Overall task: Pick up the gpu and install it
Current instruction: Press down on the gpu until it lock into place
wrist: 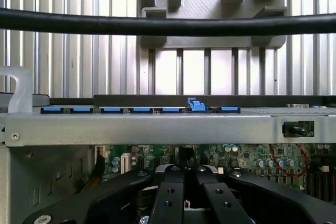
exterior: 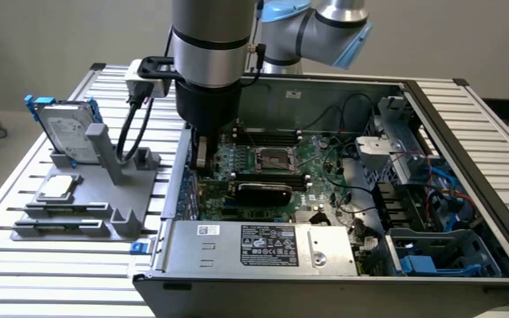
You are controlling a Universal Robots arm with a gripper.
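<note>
The arm stands straight down into the open computer case (exterior: 431, 99), which lies on its side on the slatted table (exterior: 51, 271). Its pincer (exterior: 203, 156) is low inside the case, close to the wall nearest the grey holder rack (exterior: 104, 192), and its fingers are pressed together. Whether anything thin sits between them I cannot tell.

In the exterior view a black, rounded card-like piece that looks like the gpu (exterior: 263, 192) lies across the green motherboard (exterior: 325, 165), just below the processor socket (exterior: 272, 159) and a little toward the exterior view's right of the pincer. It looks level with the board; whether it is fully seated I cannot make out.

From the wrist view the two black fingers (wrist: 169, 192) meet at the middle, with the motherboard behind them and the case's metal rim (wrist: 157, 129) running across above, carrying a row of blue clips (wrist: 197, 105). A thick black cable (wrist: 168, 24) crosses in front of the table slats.

On the rack beside the case, a silver hard drive (exterior: 64, 129) in a blue frame stands upright, and a small square chip (exterior: 58, 187) lies flat nearer the front.
</note>
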